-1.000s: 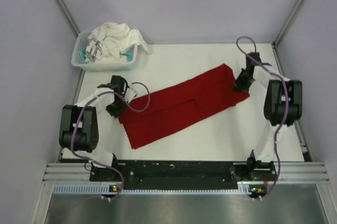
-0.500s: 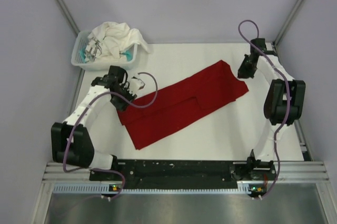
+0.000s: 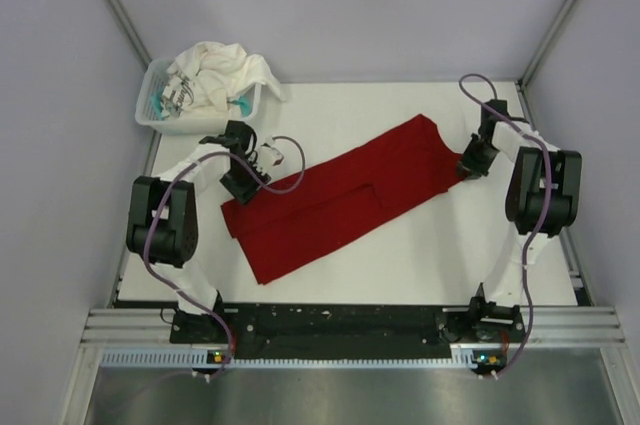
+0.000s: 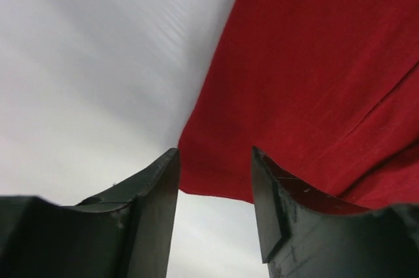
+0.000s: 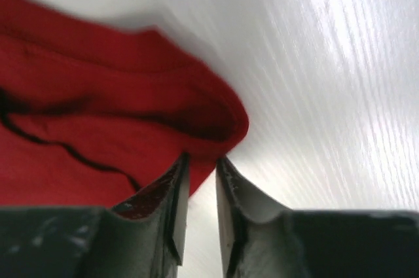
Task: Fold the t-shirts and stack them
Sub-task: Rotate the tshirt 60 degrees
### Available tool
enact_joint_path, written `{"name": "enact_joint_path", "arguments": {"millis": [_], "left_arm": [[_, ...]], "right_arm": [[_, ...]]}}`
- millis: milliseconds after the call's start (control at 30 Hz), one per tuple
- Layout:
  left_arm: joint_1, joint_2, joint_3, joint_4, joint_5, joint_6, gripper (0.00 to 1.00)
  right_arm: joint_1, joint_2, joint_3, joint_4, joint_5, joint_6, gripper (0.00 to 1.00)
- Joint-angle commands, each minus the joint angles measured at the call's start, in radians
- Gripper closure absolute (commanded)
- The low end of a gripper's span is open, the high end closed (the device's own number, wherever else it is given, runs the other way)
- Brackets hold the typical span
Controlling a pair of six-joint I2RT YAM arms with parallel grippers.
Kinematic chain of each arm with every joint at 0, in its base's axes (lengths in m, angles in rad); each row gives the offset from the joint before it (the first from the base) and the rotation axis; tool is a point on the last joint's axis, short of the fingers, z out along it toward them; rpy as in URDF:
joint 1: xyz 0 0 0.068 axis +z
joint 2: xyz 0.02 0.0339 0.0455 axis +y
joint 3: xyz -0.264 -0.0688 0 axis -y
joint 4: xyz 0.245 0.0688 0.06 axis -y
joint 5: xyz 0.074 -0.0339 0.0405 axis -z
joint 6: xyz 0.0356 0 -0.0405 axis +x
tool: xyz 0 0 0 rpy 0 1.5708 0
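Observation:
The deep red t-shirt lies folded in a long strip slanting across the table. The white t-shirt is bunched up in the basket at the back left. My left gripper is open at the strip's upper left corner; in the left wrist view the red cloth has its edge just past the fingertips. My right gripper is at the strip's right corner. In the right wrist view its jaws stand nearly together with the raised red cloth edge just beyond the tips.
A small white slatted basket stands at the table's back left corner, holding the white shirt. Grey walls enclose the table on three sides. A black rail runs along the near edge.
The right gripper lifted away toward the back, then came back down onto the shirt's right corner. The left gripper moved right along the shirt's upper left edge. The shirt barely shifted.

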Motion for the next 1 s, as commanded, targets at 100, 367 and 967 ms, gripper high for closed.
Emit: {"name": "enact_joint_path", "arguments": {"millis": [100, 367, 967], "left_arm": [[-0.03, -0.009, -0.159, 0.001, 0.086, 0.059, 0.66], [-0.319, -0.192, -0.314, -0.138, 0.273, 0.127, 0.57], [-0.381, -0.608, -0.328, -0.152, 0.401, 0.297, 0.41]], "right_arm": [[-0.047, 0.211, 0.255, 0.047, -0.188, 0.028, 0.96], [-0.038, 0.57, 0.8, 0.05, -0.414, 0.206, 0.97], [0.094, -0.194, 0.153, 0.382, -0.529, -0.236, 0.34]]}}
